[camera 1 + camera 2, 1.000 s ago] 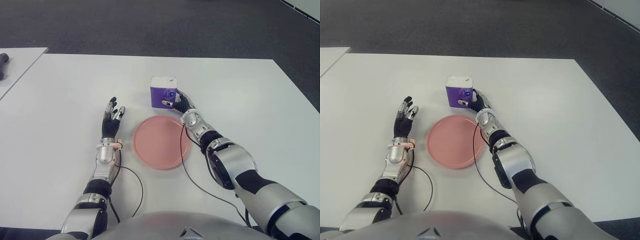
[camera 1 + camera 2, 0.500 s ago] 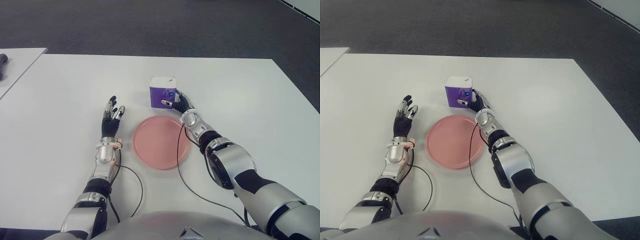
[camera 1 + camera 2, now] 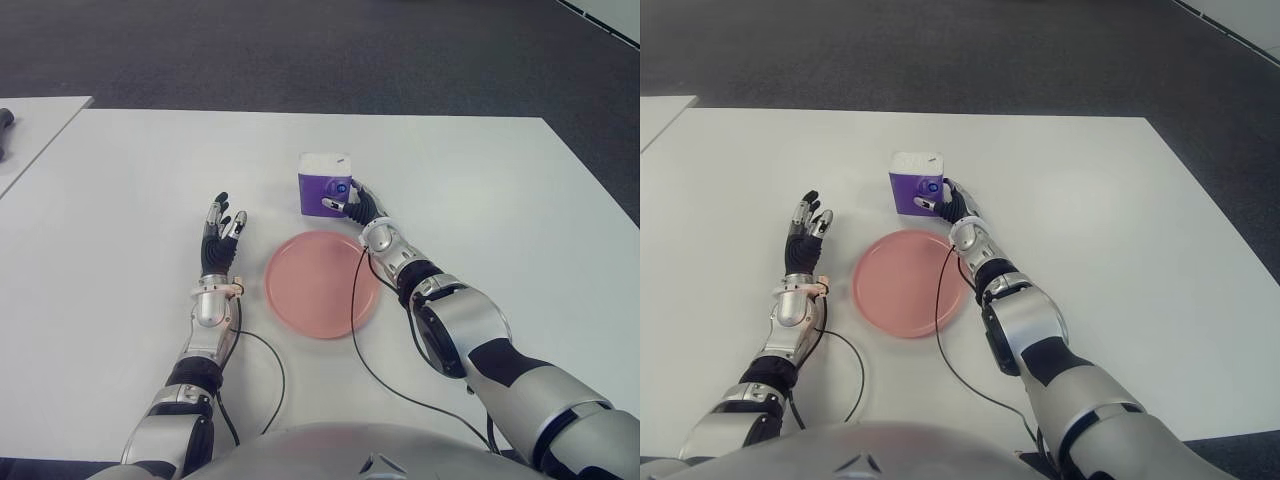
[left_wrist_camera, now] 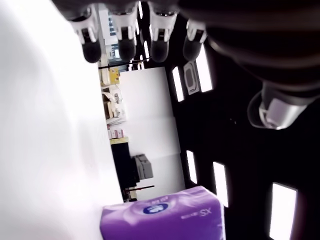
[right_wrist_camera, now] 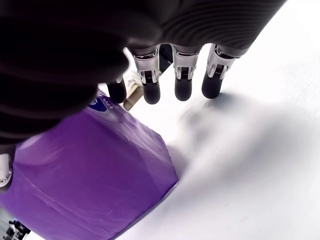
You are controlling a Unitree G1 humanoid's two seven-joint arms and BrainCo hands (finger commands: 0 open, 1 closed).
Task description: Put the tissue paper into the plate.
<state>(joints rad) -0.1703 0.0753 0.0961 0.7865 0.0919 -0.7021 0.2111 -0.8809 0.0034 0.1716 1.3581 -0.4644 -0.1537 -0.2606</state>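
The tissue paper pack (image 3: 325,183), purple with a white top, stands on the white table (image 3: 480,200) just beyond the pink plate (image 3: 322,283). My right hand (image 3: 355,205) is at the pack's right side, touching it. In the right wrist view its fingers (image 5: 182,75) reach out straight past the purple pack (image 5: 85,175), not curled round it. My left hand (image 3: 220,232) shows left of the plate, fingers spread and holding nothing. The plate holds nothing.
Thin black cables (image 3: 265,370) run from both wrists across the table toward my body. A second white table (image 3: 30,120) stands at the far left with a dark object (image 3: 5,125) on it. Dark floor lies beyond the table's far edge.
The pack and my right hand have stayed practically still. My left hand has edged a little to the left, still spread.
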